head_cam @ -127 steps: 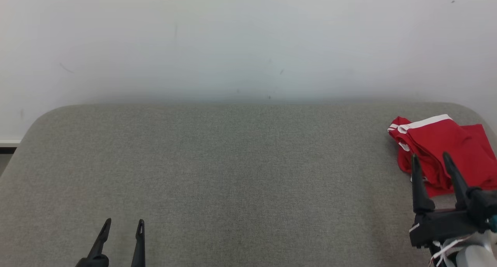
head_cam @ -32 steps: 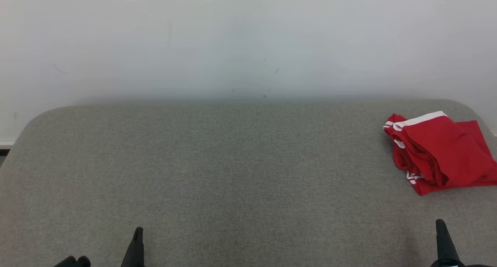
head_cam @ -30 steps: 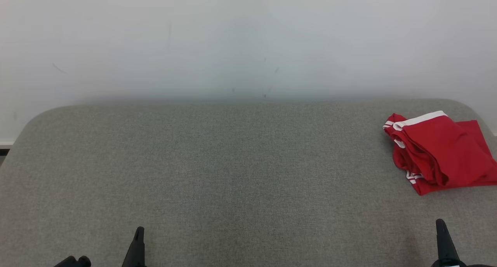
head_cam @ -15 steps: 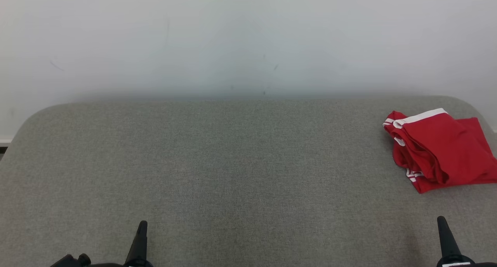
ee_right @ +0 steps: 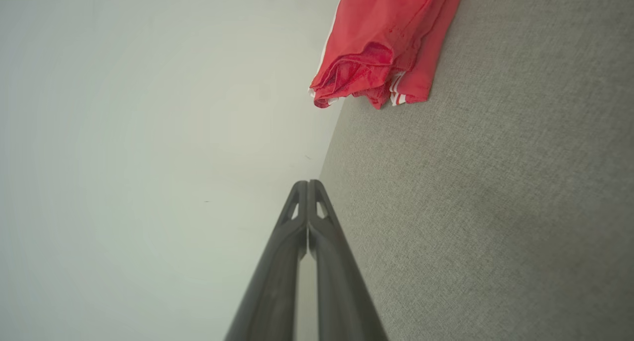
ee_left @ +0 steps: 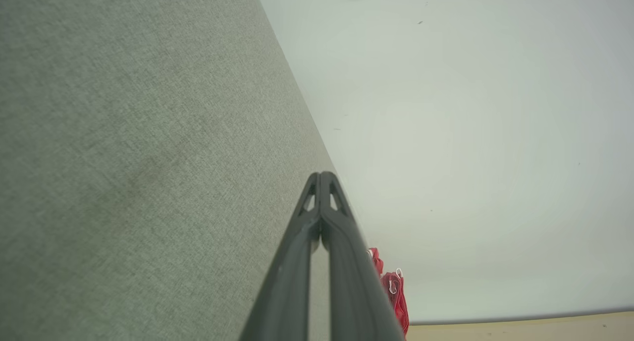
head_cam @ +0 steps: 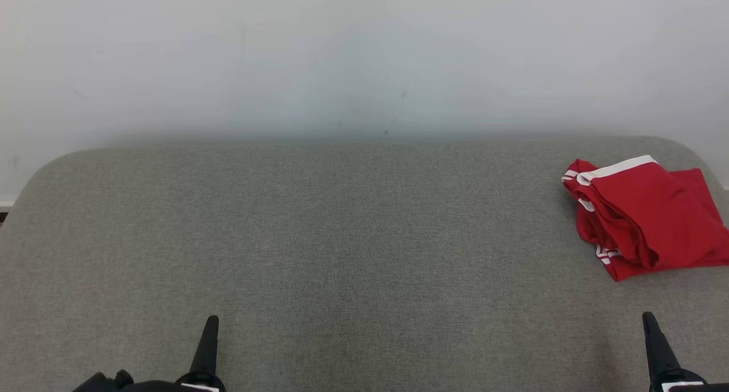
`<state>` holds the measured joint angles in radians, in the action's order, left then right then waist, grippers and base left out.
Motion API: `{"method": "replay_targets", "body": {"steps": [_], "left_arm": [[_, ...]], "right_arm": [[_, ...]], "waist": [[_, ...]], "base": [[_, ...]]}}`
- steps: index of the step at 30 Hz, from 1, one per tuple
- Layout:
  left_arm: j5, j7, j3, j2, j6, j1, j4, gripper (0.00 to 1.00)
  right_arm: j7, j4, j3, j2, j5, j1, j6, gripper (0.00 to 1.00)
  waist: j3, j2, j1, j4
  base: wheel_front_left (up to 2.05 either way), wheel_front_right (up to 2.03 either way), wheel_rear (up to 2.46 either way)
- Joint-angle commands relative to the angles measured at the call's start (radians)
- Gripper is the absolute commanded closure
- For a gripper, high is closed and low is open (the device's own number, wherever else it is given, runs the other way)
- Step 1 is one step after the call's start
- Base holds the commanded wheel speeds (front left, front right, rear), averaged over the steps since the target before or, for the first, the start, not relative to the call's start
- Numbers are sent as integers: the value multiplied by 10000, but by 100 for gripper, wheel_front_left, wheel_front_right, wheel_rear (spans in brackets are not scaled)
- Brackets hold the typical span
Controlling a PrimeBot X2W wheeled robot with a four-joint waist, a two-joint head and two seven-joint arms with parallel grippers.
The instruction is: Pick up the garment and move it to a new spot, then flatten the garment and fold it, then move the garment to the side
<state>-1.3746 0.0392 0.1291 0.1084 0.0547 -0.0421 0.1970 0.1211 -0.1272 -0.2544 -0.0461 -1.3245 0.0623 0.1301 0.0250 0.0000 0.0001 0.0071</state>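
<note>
The left gripper (head_cam: 211, 323) is resting closed and empty at the near left of the grey surface (head_cam: 353, 238). The right gripper (head_cam: 649, 321) is resting closed at the near right. The folded red garment (head_cam: 643, 215) is lying at the far right, well apart from both.

Head view looks down; all share garment (head_cam: 643, 215).

Light is soft and even, with no glare. The wall (head_cam: 364, 50) is bright and washed out; a dim band lies where it meets the pad (head_cam: 342, 238), far ahead of the left gripper (ee_left: 321, 175). The garment (head_cam: 643, 215) casts a faint shadow ahead of the right gripper (ee_right: 308, 182). In both wrist views the tips are sharp, the finger bases blur, and the pad darkens toward the corners.
</note>
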Motion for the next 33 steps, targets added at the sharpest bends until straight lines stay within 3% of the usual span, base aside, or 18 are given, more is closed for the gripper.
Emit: {"method": "replay_targets", "body": {"steps": [1, 33], "left_arm": [[-241, -45, -65, -33, 107, -164, -26, 100], [-2271, -460, -488, -546, 714, -399, 93, 100]], "right_arm": [[66, 92, -53, -55, -250, -134, 8, 100], [837, 225, -298, -60, -2783, -199, 10, 100]], "waist": [[-11, 0, -1, -3], [-240, 0, -1, -62]], "base": [[0, 0, 0], [0, 0, 0]]}}
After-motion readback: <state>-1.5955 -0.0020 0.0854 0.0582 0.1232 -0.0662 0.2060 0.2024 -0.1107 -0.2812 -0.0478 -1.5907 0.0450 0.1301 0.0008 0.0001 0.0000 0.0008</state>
